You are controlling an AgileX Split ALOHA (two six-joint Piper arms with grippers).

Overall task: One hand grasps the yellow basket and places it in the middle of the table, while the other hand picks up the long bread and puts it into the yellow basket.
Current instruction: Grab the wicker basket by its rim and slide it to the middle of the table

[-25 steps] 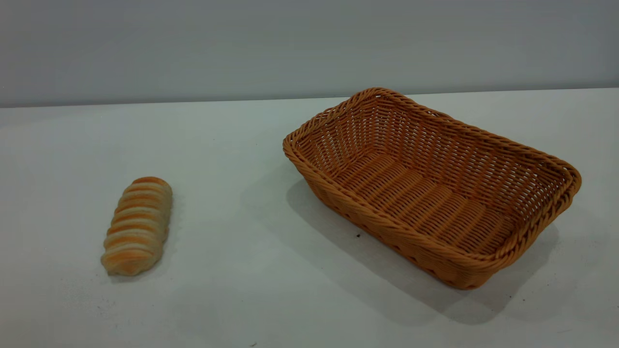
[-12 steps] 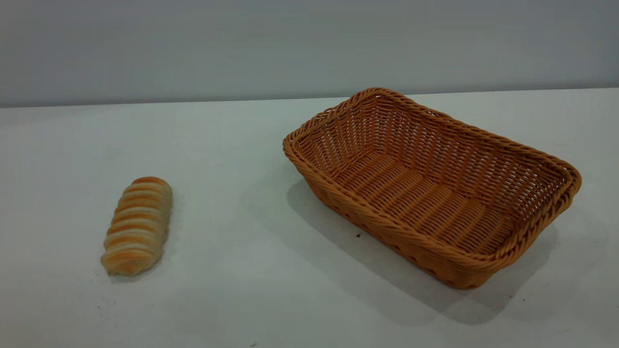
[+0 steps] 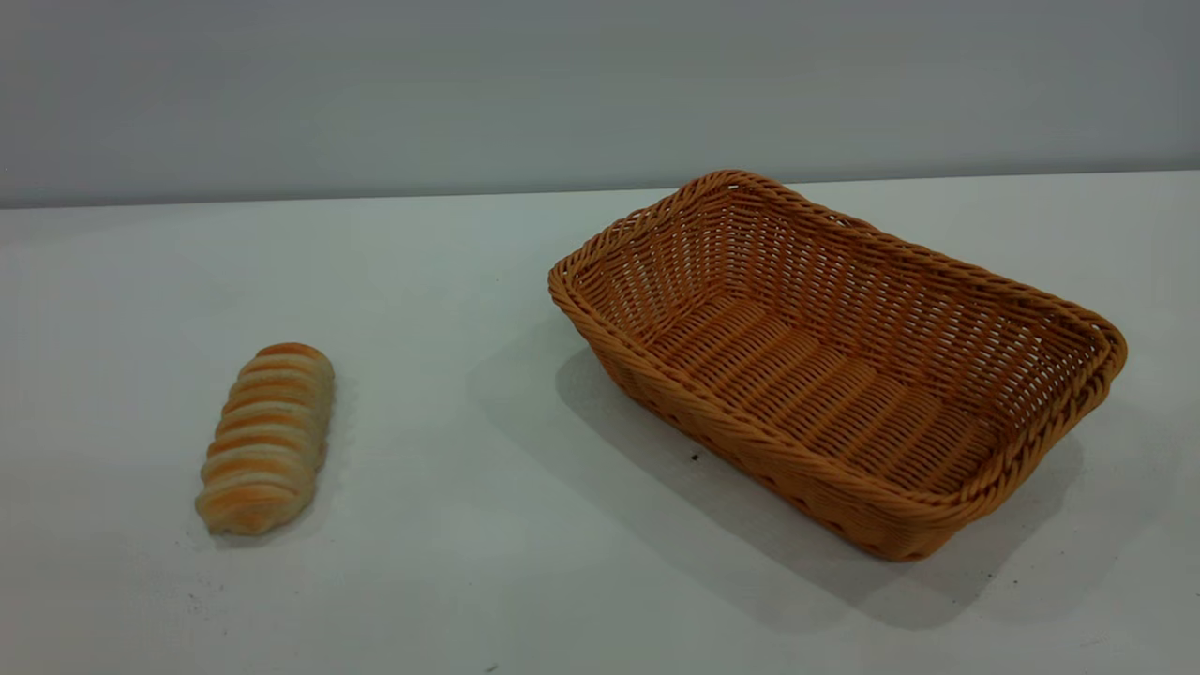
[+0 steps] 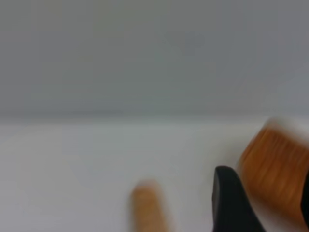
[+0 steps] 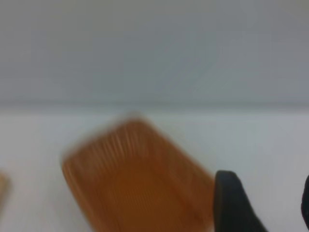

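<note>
Wicker, orange-tan rectangular yellow basket (image 3: 834, 366) sits empty on white bench (image 3: 469, 581); looks light, stiff; braided rim best hold. Striped oblong long bread (image 3: 265, 438) well left of basket, likely soft (grip mid-body, across ridges). Both arms' fingers: part open; whether moving, cannot tell.

Yellow basket (image 3: 937, 281): large rectangular wicker, orange-tan, braided rim, open-weave sloping sides, ribbed bottom. Sits upright on the right half of the table, set diagonally, empty.

Long bread (image 3: 265, 438): small oblong roll, golden-orange and cream crosswise ridges, rounded ends. Lies flat at left, well apart from the basket.
</note>
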